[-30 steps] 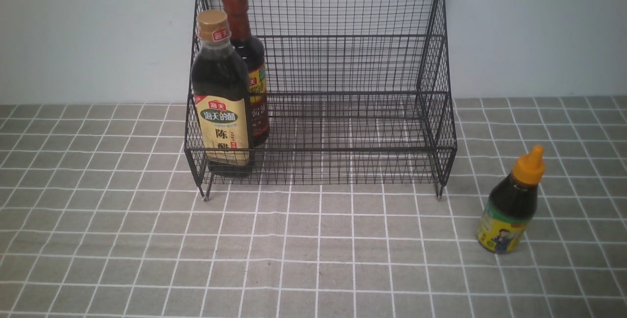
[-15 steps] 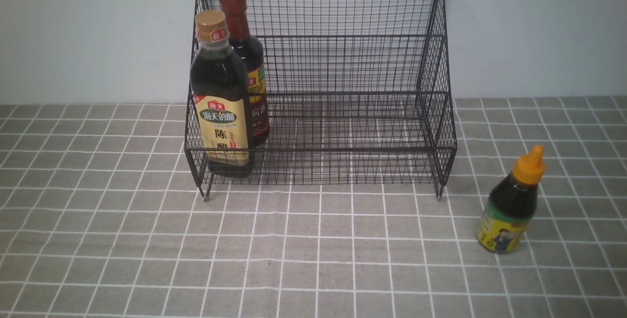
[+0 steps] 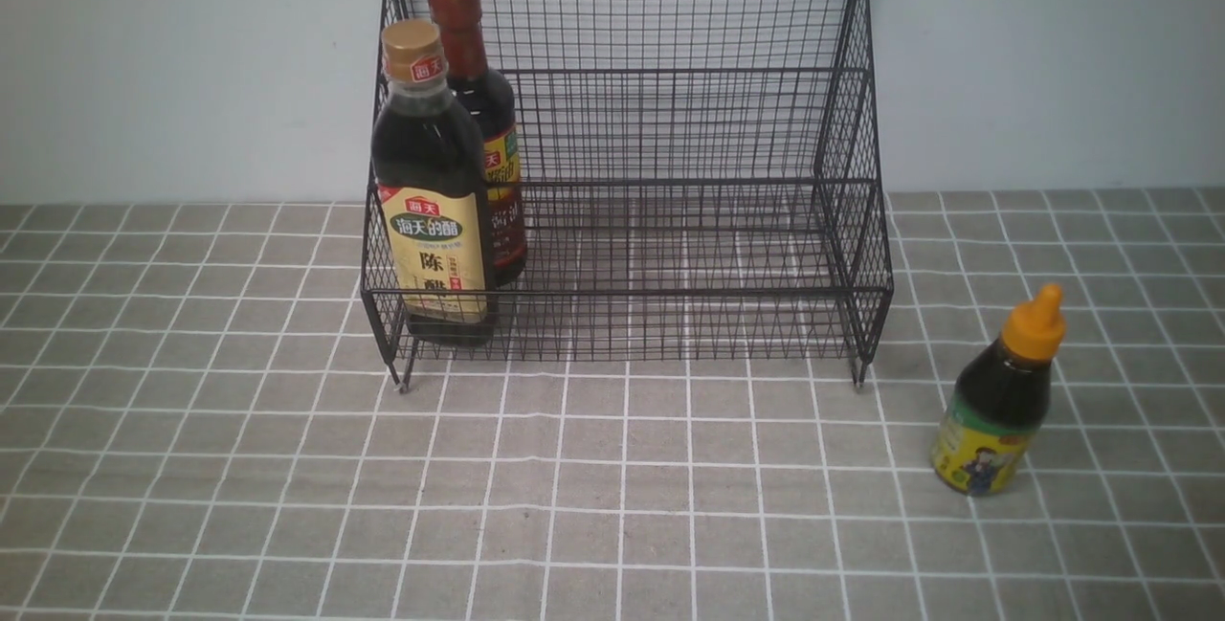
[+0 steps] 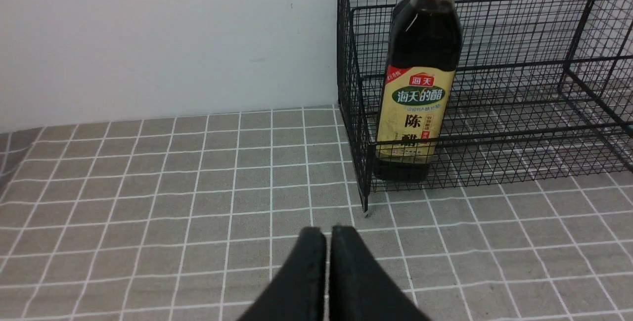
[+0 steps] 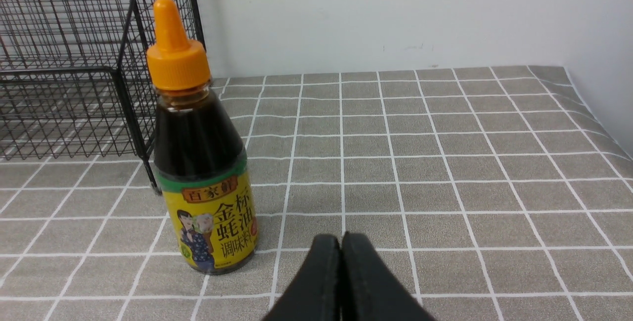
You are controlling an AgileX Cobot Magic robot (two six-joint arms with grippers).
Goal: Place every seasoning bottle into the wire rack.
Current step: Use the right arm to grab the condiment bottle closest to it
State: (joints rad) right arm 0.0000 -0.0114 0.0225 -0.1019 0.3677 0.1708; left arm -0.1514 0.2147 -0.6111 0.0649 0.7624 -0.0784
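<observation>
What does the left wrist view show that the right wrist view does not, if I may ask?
Only the left wrist view: the gold-capped bottle standing inside the wire rack, and the shut left gripper. Only the right wrist view: the orange-nozzled bottle upright on the checked tablecloth outside the rack, and the shut right gripper. Both: the rack, the tablecloth and the pale wall.

Seen from the wrist cameras, the left gripper (image 4: 326, 236) is a pair of matte black fingers (image 4: 302, 271), broad at the base and tapering to rounded tips; the right gripper (image 5: 341, 243) has the same plain, smooth black shape.
</observation>
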